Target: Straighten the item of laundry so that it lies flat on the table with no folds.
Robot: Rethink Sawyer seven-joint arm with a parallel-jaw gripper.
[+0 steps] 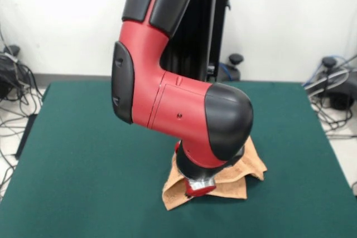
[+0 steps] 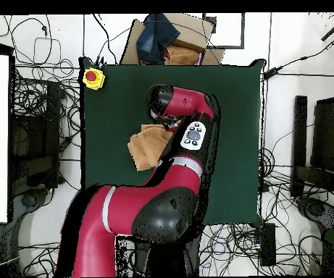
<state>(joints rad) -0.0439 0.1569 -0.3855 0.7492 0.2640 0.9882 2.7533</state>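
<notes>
The orange-tan item of laundry [image 1: 234, 178] lies crumpled and folded over itself on the dark green table [image 1: 83, 154], toward the near right in the front view. My gripper [image 1: 196, 189] comes down at a slight tilt onto the towel's near left part. The bulky red and black wrist hides most of it, and its lower end is down in the cloth. In the overhead view the towel [image 2: 146, 148] shows as a bunched patch left of the arm, partly covered by it. The gripper itself is hidden under the arm there.
A yellow box with a red button [image 2: 92, 77] sits on the table's corner [image 2: 242, 79] in the overhead view. A cardboard box holding clothes [image 2: 171, 38] stands just beyond the table's edge. Cables lie on the floor all around.
</notes>
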